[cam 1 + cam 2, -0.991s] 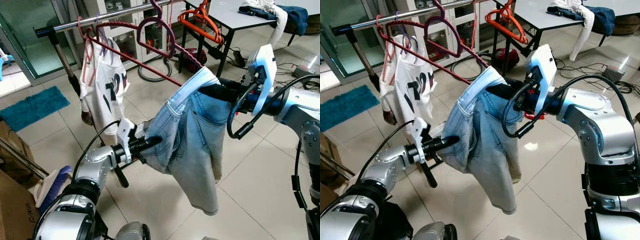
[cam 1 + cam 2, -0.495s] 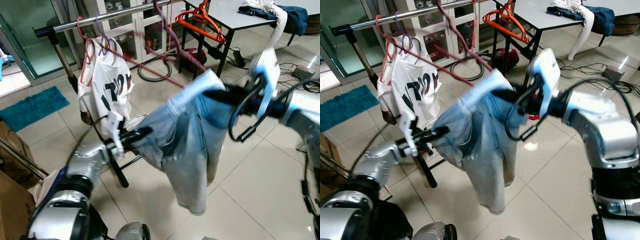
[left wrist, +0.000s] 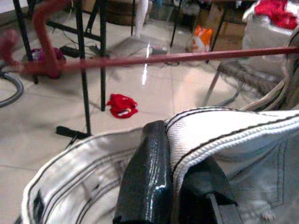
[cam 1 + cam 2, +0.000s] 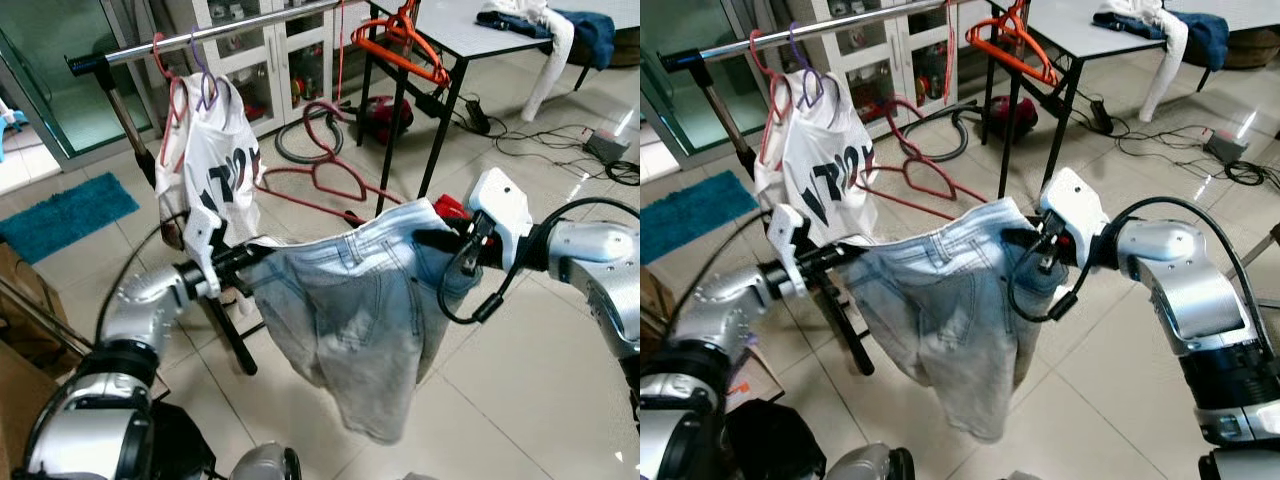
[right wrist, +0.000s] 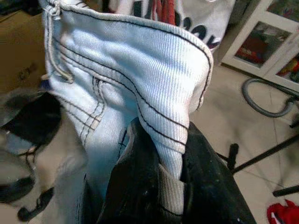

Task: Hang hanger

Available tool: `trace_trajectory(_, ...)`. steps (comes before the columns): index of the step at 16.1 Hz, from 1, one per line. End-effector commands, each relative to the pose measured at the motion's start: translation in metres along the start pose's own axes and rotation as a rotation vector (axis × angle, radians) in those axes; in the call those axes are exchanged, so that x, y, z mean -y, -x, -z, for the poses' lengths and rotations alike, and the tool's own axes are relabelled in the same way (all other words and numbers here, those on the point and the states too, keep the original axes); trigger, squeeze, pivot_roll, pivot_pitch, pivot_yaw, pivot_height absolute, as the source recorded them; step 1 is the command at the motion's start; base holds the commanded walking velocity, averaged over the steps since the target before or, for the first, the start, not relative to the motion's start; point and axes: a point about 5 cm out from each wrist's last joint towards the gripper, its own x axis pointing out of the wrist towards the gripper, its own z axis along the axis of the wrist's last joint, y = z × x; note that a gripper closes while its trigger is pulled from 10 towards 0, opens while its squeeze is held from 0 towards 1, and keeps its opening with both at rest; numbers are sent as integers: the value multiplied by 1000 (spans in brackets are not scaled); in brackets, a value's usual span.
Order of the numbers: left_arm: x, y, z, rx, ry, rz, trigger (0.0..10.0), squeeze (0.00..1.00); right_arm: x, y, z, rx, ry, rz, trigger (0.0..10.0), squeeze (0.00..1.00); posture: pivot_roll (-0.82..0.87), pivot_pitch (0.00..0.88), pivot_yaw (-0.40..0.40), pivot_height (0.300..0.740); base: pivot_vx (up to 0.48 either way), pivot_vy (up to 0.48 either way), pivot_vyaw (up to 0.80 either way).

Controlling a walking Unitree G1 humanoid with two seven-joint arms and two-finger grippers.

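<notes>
Left eye view: both silver arms reach forward and spread apart, stretching a pair of pale, faded denim jeans by the waistband. The left gripper pinches the waistband at about 9 o'clock of the garment, its arm bent at the elbow. The right gripper clamps the opposite end at about 2 o'clock, forearm level, a black cable looping under it. The legs hang limp toward 6 o'clock. A dark red hanger of thin curved tubing sits at 12 o'clock beyond the jeans, in the air above the tiled floor. A white printed shirt hangs from a metal rail at 11 o'clock.

Right eye view: an orange hanger hangs from the rail in front of the grey table at 1 o'clock.

Left wrist view: glossy black fingers are closed on the thick, ribbed, dark-stitched band; a blurred red bar crosses behind.

Right wrist view: black fingers are shut tight around a bunched fold of twill waistband.
</notes>
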Motion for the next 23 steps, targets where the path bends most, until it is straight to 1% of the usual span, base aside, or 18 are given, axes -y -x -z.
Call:
trace_trajectory(1, -3, -3, -17, 16, -80, 9, 0, 0, -2, 3, -6, 12, 40, -25, 10000, 0, -127, 0, 89, 740, 0, 0, 0)
trace_trajectory(3, -4, -1, -13, -14, -94, 6, 0, 0, -5, 8, -7, 8, 44, -66, 10000, 0, -128, 0, 91, 740, 0, 0, 0)
trace_trajectory(5, -6, 2, -7, -62, -118, -9, 0, 0, -7, 18, -7, -20, 65, -120, 10000, 0, -128, 0, 91, 740, 0, 0, 0)
trace_trajectory(7, -8, 4, -6, -83, -131, -21, 0, 0, -11, 22, -4, -41, 65, -159, 10000, 0, -128, 0, 91, 740, 0, 0, 0)
trace_trajectory(8, -10, 6, -4, -117, -157, -34, 0, 0, -13, 28, 5, -106, 83, -190, 10000, 0, -138, 0, 88, 740, 0, 0, 0)
trace_trajectory(10, -12, 8, -2, -139, -170, -52, 0, 0, -12, 35, 9, -141, 85, -208, 10000, 0, -139, 0, 87, 740, 0, 0, 0)
trace_trajectory(11, -15, 10, -2, -150, -175, -67, 0, 0, -9, 42, 10, -166, 79, -219, 10000, 0, -139, 0, 87, 740, 0, 0, 0)
trace_trajectory(14, -16, 12, 0, -169, -185, -75, 0, 0, -8, 46, 14, -210, 91, -243, 10000, 0, -140, 0, 88, 740, 0, 0, 0)
trace_trajectory(16, -16, 11, 0, -178, -204, -72, 0, 0, -13, 45, 24, -275, 114, -286, 10000, 0, -137, 0, 85, 740, 0, 0, 0)
trace_trajectory(17, -16, 11, 1, -186, -213, -72, 0, 0, -14, 45, 27, -289, 116, -298, 10000, 0, -137, 0, 85, 740, 0, 0, 0)
trace_trajectory(18, -16, 14, 4, -214, -231, -72, 0, 0, -10, 53, 29, -326, 131, -298, 10000, 0, -134, 0, 83, 740, 0, 0, 0)
trace_trajectory(19, -17, 16, 7, -236, -242, -74, 0, 0, -5, 59, 28, -337, 137, -285, 10000, 0, -132, 0, 81, 740, 0, 0, 0)
trace_trajectory(20, -18, 21, 14, -287, -275, -80, 0, 0, -2, 65, 26, -337, 137, -284, 10000, 0, -133, 0, 81, 740, 0, 0, 0)
trace_trajectory(22, -18, 26, 21, -326, -290, -91, 0, 0, -1, 70, 27, -353, 142, -296, 10000, 0, -135, 0, 81, 740, 0, 0, 0)
trace_trajectory(23, -18, 25, 22, -326, -286, -95, 0, 0, -1, 67, 27, -346, 143, -297, 10000, 0, -135, 0, 81, 740, 0, 0, 0)
